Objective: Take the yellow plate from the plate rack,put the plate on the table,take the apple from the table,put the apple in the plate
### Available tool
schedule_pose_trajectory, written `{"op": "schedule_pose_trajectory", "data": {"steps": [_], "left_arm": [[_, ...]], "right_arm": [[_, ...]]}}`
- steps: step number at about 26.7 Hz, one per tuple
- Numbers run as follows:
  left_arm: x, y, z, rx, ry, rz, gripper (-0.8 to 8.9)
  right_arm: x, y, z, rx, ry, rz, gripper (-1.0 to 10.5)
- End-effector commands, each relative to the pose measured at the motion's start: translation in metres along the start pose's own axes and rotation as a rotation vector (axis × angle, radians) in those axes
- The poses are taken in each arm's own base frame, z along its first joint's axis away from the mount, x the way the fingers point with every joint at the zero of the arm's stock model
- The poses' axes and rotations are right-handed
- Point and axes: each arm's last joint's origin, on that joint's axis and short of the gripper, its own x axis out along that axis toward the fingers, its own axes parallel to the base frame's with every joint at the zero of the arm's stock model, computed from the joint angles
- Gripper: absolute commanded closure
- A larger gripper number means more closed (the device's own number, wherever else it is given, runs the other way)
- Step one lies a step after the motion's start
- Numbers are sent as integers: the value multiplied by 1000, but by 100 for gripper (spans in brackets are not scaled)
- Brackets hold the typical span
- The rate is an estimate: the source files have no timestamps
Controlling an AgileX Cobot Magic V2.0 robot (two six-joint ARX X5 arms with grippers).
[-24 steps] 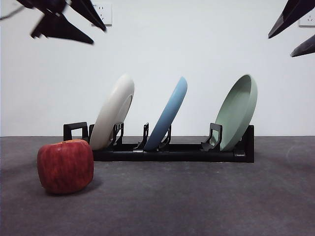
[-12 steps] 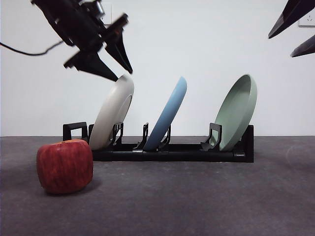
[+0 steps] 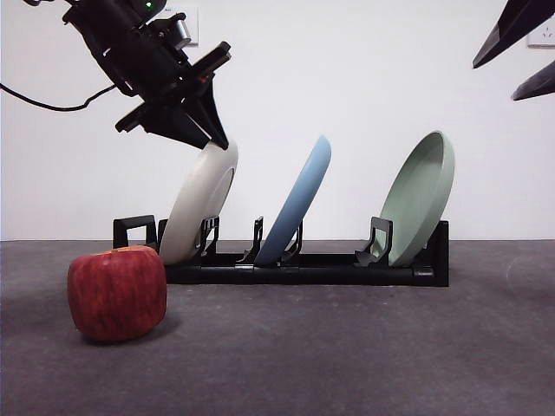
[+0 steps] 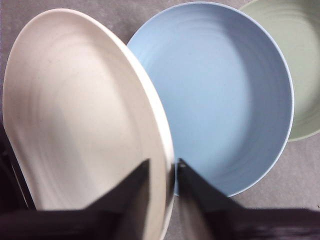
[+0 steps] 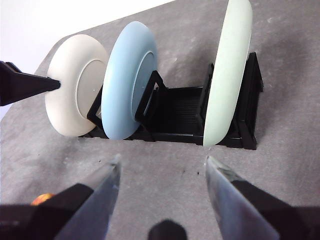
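Note:
The yellow plate [image 3: 195,208] leans in the left slot of the black plate rack [image 3: 303,264], next to the rack's loop handle. My left gripper [image 3: 217,146] has come down from the upper left onto the plate's top edge. In the left wrist view its jaws [image 4: 164,164] sit one on each face of the rim of the yellow plate [image 4: 75,115], shut on it. The red apple [image 3: 117,293] rests on the table [image 3: 347,347], in front of the rack's left end. My right gripper [image 5: 161,162] hangs open, high at the right, away from everything.
A light blue plate [image 3: 299,199] leans in the middle slot, close beside the yellow one. A pale green plate [image 3: 421,195] leans at the rack's right end. A white wall stands behind the rack.
My left gripper dropped from the top left corner onto the yellow plate's top edge, and its jaws narrowed around the rim. The right arm, plates and apple stayed put.

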Motion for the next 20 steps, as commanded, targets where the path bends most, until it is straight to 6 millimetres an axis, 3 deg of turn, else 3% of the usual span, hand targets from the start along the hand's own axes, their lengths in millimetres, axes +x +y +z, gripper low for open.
{"op": "schedule_pose_trajectory", "data": {"steps": [1, 5, 10, 20], "left_arm": [[1, 0, 1, 18, -7, -1, 822], [-4, -7, 2, 29, -12, -12, 822], [-27, -26, 4, 62, -30, -31, 822], [-112, -89, -14, 234, -8, -106, 822]], "right_arm": [[0, 1, 1, -12, -5, 0, 663], [0, 1, 1, -12, -6, 0, 663], [0, 1, 1, -12, -6, 0, 663], [0, 1, 2, -14, -10, 1, 663]]}}
